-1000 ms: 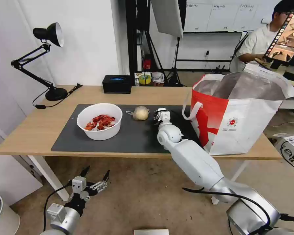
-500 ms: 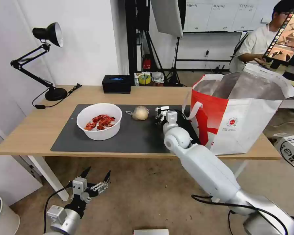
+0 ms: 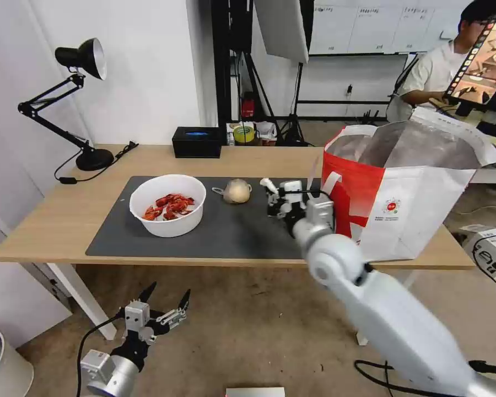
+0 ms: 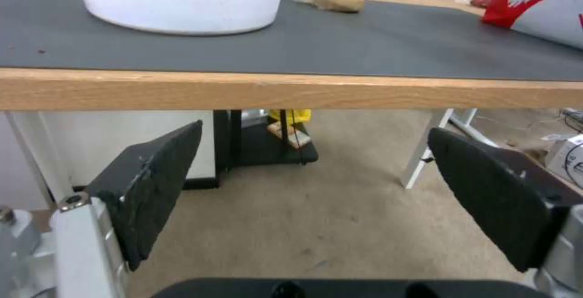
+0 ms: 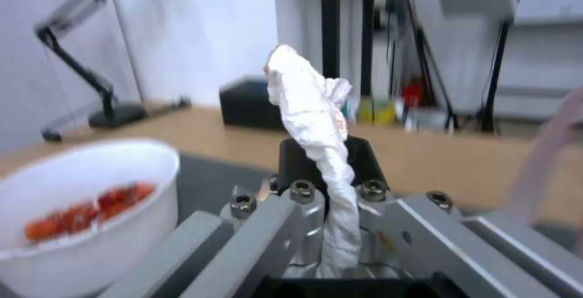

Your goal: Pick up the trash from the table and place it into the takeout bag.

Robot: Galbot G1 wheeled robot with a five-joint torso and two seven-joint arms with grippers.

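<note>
While the left gripper (image 3: 161, 302) hung parked below the table's (image 3: 49, 231) near edge with its fingers spread wide, the right gripper (image 3: 276, 199) was clamped on the crumpled tissue (image 5: 316, 106), lifted above the mat (image 3: 231, 231) just left of the takeout bag (image 3: 413, 204). Tissue looked feather-light and floppy, so pinching the twisted middle seemed fine, though a loose end could probably snag on the bag rim. The bowl (image 3: 168, 205) of shells sat further left, likely heavier, rigid, maybe greasy. The small bag with the beige lump (image 3: 236, 191) lay between them, looking soft.
</note>
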